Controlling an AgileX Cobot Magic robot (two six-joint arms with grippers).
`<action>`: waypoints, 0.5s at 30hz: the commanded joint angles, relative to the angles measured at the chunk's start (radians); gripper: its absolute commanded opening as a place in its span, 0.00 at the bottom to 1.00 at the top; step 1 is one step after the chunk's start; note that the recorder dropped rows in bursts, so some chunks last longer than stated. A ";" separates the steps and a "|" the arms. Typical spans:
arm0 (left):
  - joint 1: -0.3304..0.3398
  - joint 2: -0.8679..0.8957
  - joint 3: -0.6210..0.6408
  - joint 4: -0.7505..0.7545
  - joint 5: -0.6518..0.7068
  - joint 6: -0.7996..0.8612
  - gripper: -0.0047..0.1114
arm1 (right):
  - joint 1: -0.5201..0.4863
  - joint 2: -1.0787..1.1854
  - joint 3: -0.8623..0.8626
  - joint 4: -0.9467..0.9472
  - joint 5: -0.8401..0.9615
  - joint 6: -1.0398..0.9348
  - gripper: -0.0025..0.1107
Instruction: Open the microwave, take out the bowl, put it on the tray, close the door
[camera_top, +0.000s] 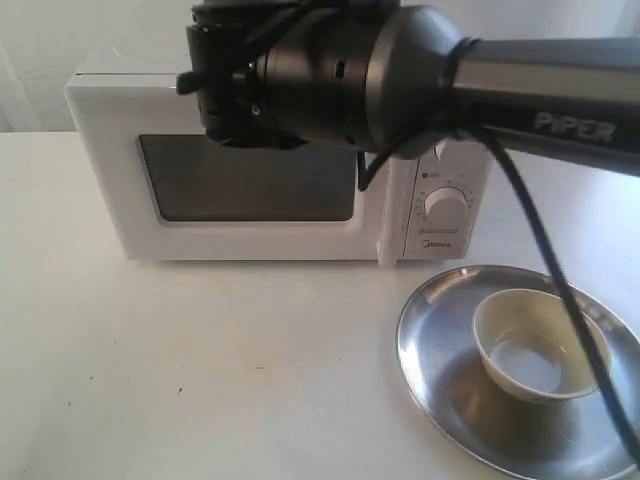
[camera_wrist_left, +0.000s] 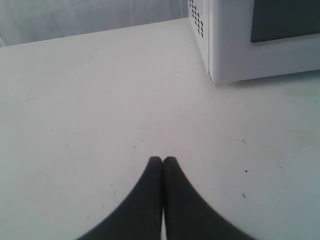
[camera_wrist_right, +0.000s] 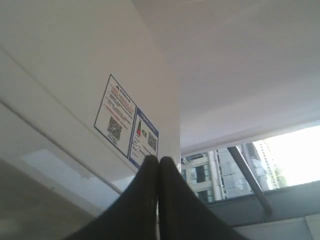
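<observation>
The white microwave (camera_top: 250, 243) stands at the back of the table, its door (camera_top: 250, 180) shut flat with the bar handle (camera_top: 385, 220) beside the dial (camera_top: 447, 205). At the front right the cream bowl (camera_top: 540, 345) sits upright inside the silver tray (camera_top: 440, 340). My right arm (camera_top: 330, 75) reaches across in front of the microwave's upper edge. In the right wrist view my right gripper (camera_wrist_right: 159, 160) is shut and empty, close to the microwave (camera_wrist_right: 75, 75) by its blue-white stickers (camera_wrist_right: 127, 122). My left gripper (camera_wrist_left: 162, 160) is shut and empty above bare table, short of the microwave's corner (camera_wrist_left: 235, 50).
The white table (camera_top: 200, 370) spreads out in front of the microwave. A black cable (camera_top: 545, 250) hangs from the right arm over the tray and bowl. A window with buildings (camera_wrist_right: 240, 165) shows behind the microwave in the right wrist view.
</observation>
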 joint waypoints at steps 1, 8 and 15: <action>-0.001 -0.002 0.003 -0.004 -0.002 -0.006 0.04 | 0.128 -0.117 0.002 0.042 0.006 0.009 0.02; -0.001 -0.002 0.003 -0.004 -0.002 -0.006 0.04 | 0.502 -0.500 0.127 0.323 -0.328 0.008 0.02; -0.001 -0.002 0.003 -0.004 -0.002 -0.006 0.04 | 0.685 -0.948 0.527 0.471 -0.428 0.083 0.02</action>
